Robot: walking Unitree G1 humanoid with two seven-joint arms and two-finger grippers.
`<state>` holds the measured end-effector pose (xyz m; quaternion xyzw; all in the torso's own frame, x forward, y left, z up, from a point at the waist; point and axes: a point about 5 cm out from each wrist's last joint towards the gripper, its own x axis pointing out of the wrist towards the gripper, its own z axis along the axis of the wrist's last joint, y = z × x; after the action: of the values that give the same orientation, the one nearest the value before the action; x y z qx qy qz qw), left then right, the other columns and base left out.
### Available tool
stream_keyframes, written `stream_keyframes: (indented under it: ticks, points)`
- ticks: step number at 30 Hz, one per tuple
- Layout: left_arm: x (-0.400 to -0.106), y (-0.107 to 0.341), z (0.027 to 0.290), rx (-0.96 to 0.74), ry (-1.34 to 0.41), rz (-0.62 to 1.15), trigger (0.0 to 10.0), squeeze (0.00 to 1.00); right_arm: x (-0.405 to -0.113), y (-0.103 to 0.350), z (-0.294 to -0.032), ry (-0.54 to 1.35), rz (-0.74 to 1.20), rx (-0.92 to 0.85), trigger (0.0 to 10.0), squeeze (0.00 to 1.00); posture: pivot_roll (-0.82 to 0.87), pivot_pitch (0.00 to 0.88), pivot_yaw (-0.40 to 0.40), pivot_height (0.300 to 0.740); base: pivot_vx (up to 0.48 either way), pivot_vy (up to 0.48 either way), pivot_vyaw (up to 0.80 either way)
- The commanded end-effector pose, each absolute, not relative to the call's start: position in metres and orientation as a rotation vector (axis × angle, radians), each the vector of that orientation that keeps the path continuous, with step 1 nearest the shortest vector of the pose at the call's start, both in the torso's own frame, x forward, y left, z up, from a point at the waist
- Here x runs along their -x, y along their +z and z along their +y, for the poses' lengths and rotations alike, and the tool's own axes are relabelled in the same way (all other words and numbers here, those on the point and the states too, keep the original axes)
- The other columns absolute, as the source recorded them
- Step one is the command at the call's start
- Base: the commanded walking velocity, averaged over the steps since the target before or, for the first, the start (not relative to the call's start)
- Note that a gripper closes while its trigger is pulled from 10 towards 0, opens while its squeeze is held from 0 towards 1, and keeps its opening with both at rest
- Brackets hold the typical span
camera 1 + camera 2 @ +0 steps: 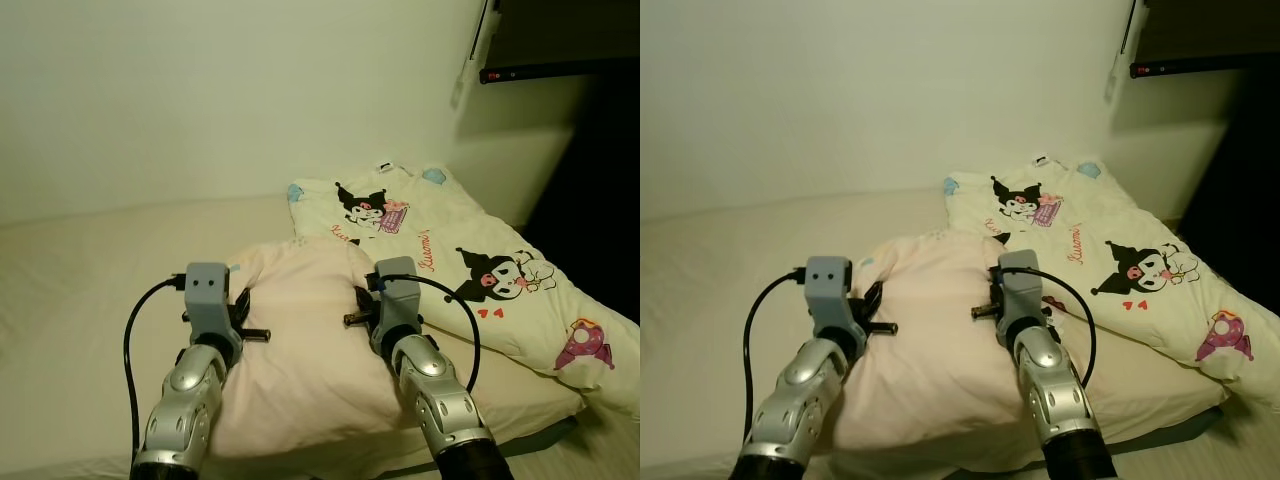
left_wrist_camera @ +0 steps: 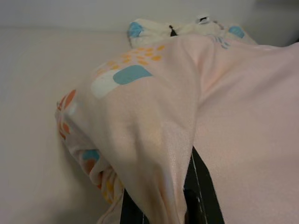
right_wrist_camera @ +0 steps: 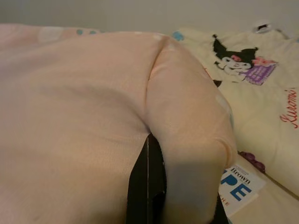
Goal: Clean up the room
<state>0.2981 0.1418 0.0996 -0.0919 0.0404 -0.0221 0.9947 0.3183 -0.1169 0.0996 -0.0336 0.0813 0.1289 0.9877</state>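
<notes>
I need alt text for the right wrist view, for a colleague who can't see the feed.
The right tool pinches a bulging fold of a pale pink pillow, its black fingers pressed into the fabric. Beyond it lies a cream blanket printed with a black-hooded cartoon character, and a white label with blue letters pokes out beside the fold.

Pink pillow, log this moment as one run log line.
left pincer: shut on pink pillow | right pincer: shut on pink pillow | pillow held above bed | cartoon blanket at robot's right
</notes>
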Motion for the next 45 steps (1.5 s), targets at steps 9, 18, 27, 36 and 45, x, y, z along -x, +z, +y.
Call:
stream_keyframes:
  ticks: [9,18,27,36,45]
  points:
    - [-0.295,0.108,0.155,0.163,0.046,0.005,10.0,0.00,-0.324,0.114,-0.132,0.219,0.091,0.037,10.0,0.00,-0.09,0.030,-0.087,0.740,0.000,0.000,0.00]
    - [-0.279,0.098,0.158,0.184,0.098,0.020,10.0,0.00,-0.323,0.114,-0.124,0.299,0.076,0.105,10.0,0.00,-0.06,0.013,-0.131,0.740,0.000,0.000,0.00]
    - [-0.282,0.105,0.156,0.199,0.080,-0.006,10.0,0.00,-0.319,0.111,-0.133,0.199,0.075,0.075,10.0,0.00,-0.05,0.025,-0.105,0.740,0.000,0.000,0.00]
    - [-0.281,0.103,0.149,0.154,0.034,0.017,10.0,0.00,-0.319,0.113,-0.132,0.189,0.041,0.120,10.0,0.00,-0.06,0.025,-0.067,0.740,0.000,-0.437,0.36]
    - [-0.286,0.104,0.150,0.162,0.033,0.032,10.0,0.00,-0.319,0.107,-0.131,0.182,0.103,0.126,10.0,0.00,-0.08,0.037,-0.069,0.740,0.000,0.000,0.27]
